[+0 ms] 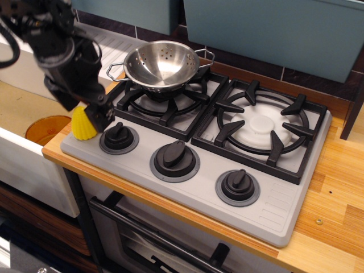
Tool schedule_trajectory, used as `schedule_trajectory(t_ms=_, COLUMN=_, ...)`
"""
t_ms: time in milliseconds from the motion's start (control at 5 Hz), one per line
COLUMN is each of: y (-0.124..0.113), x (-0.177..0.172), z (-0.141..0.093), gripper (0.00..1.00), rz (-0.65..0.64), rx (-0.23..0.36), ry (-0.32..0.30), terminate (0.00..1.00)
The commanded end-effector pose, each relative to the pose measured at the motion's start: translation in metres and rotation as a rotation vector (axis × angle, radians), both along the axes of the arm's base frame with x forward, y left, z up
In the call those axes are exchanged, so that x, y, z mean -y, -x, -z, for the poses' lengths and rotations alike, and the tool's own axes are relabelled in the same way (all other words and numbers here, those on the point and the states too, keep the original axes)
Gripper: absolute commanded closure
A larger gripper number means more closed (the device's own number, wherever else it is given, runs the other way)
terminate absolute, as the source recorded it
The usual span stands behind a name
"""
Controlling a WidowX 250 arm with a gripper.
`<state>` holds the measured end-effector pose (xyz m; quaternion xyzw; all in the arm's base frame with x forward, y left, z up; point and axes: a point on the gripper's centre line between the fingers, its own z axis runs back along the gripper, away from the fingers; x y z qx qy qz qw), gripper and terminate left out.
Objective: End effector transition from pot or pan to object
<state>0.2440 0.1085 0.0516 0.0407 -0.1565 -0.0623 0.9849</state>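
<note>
The black gripper (89, 116) hangs low over the front left corner of the stove, right above the yellow corn cob (82, 131). It hides the cob's upper right side. One finger (105, 119) shows just right of the cob, and the jaws look parted and hold nothing. The cob stands upright on the grey stove plate (187, 190), left of the leftmost knob (119, 138). The steel colander (162, 63) sits free on the rear left burner grate, behind and to the right of the gripper.
An orange translucent dish (45, 127) lies in the white sink at the left, below the counter edge. Two more knobs (174, 159) (238, 185) line the stove front. The right burner (263, 124) is bare. Teal bins (273, 28) stand behind.
</note>
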Motion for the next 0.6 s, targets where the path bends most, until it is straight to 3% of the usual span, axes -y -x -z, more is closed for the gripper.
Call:
schedule_trajectory(t_ms=0, y=0.0047, x=-0.0028, z=0.0017, gripper=0.00, rz=-0.006, rx=0.087, ry=-0.033, terminate=0.00)
schedule_trajectory(t_ms=200, y=0.0018, x=-0.0016, z=0.0079, gripper=0.00, rz=-0.006, rx=0.101, ry=-0.031, terminate=0.00)
schedule_trajectory(t_ms=400, y=0.0067, x=-0.0025, z=0.0101, gripper=0.00, rz=0.001, rx=0.108, ry=-0.025, terminate=1.00)
